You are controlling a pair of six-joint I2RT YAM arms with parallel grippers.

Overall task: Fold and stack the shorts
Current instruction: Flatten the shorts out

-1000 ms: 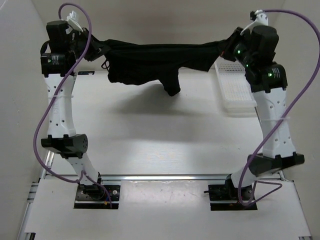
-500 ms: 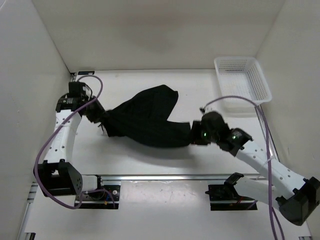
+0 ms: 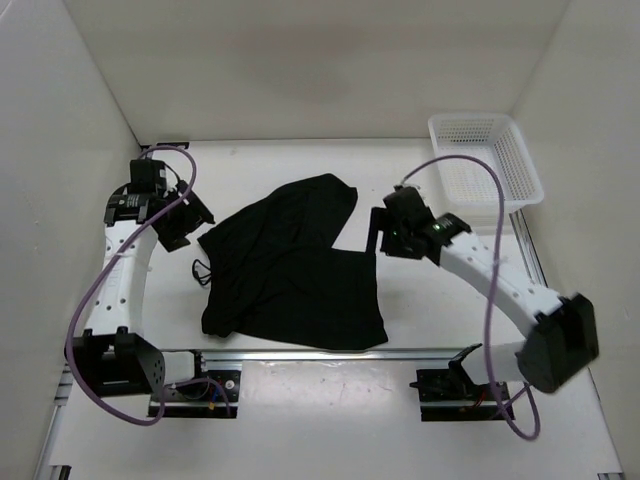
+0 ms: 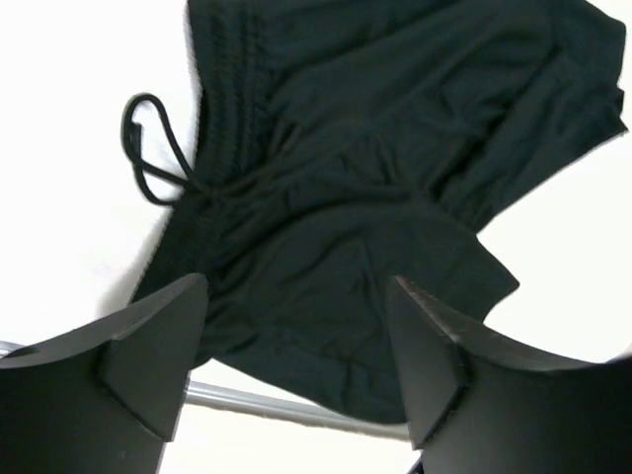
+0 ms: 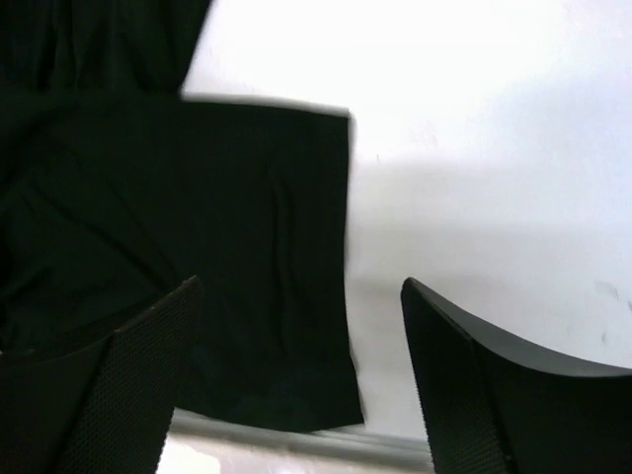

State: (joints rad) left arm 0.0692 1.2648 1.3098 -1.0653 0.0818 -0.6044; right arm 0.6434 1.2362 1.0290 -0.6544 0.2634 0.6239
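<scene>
Shorts [image 3: 290,265] lie mid-desk [image 3: 280,180], one leg skewed toward the back. Left gripper [image 4: 296,286] and right gripper [image 5: 301,286] both spread, holding nothing. Risk: uneven lay gives a crooked fold; loose drawstring [image 4: 148,148] may snag.

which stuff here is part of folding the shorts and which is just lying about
For the job: black shorts, left end effector, right end effector.
Lying about: white mesh basket.
</scene>
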